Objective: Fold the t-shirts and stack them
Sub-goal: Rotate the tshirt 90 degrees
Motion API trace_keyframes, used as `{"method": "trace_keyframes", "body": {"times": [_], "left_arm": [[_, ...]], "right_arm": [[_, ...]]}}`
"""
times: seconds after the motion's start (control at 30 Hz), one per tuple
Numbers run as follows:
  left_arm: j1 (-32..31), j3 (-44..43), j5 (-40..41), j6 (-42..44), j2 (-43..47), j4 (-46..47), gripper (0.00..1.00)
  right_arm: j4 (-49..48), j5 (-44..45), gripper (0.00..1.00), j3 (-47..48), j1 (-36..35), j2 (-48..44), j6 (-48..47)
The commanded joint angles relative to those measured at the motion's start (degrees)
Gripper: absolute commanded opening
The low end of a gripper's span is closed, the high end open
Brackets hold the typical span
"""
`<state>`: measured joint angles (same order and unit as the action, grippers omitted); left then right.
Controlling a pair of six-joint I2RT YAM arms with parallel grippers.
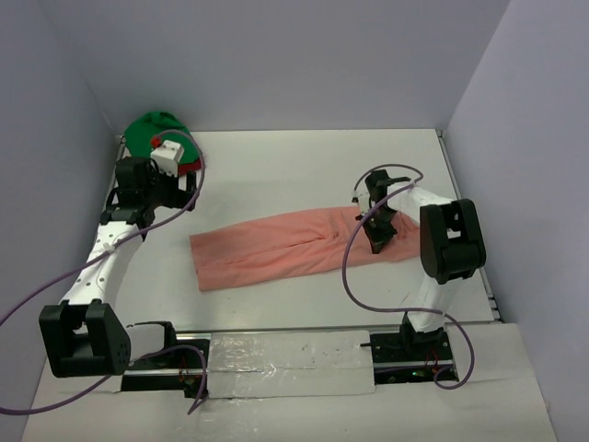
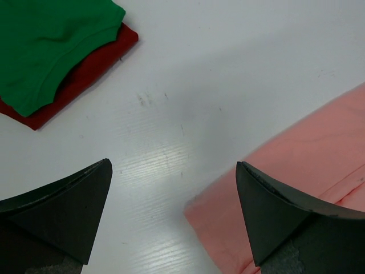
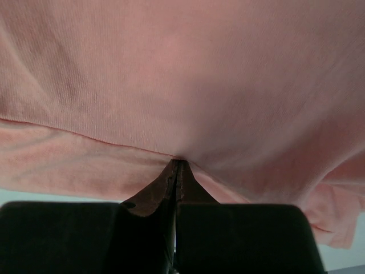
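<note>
The salmon-pink t-shirt (image 1: pixel 276 249) lies as a long folded strip across the middle of the table. My right gripper (image 1: pixel 379 241) is at the strip's right end, shut on it. In the right wrist view the fingertips (image 3: pixel 178 162) pinch a hem, and the pink t-shirt (image 3: pixel 182 74) fills the frame. My left gripper (image 1: pixel 170 184) hangs open at the back left, holding nothing. Its open jaws (image 2: pixel 173 164) are over bare table, with the left end of the pink t-shirt (image 2: pixel 308 154) under the right finger. The green t-shirt (image 2: pixel 45 40) lies folded on the dark red t-shirt (image 2: pixel 85 74).
The green and red stack (image 1: pixel 152 129) sits in the table's back left corner, close to the left wall. Grey walls enclose the table (image 1: pixel 304 175) at back and on both sides. Purple cables loop off both arms.
</note>
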<state>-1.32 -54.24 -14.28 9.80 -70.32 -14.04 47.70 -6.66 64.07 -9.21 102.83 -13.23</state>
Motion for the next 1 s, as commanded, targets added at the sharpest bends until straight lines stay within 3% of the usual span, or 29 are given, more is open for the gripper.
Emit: {"method": "trace_keyframes", "body": {"times": [0.0, 0.23, 0.43, 0.8, 0.97], "left_arm": [[1.2, -3.3, -3.0, -0.6, 0.9, 0.4, 0.99], [7.7, -2.8, -9.6, 1.6, 1.7, -3.2, 0.99], [11.3, -3.6, -15.2, 2.8, 3.2, -6.7, 0.99], [14.2, -3.7, -17.1, 3.1, 7.7, -9.8, 0.99], [14.4, -3.5, -18.7, 4.3, 9.2, -12.1, 0.99]], "right_arm": [[-0.9, 1.4, 0.0, -0.9, -1.5, 1.3, -0.7], [-7.6, 8.0, 0.0, 4.6, -4.1, 4.1, 1.2], [-4.6, 7.6, 0.0, 26.0, -6.5, 15.6, 2.1], [3.5, 2.2, 0.0, 65.6, -14.5, 38.4, 4.4], [-1.9, 4.4, 0.0, 68.8, -18.1, 40.9, 5.1]]}}
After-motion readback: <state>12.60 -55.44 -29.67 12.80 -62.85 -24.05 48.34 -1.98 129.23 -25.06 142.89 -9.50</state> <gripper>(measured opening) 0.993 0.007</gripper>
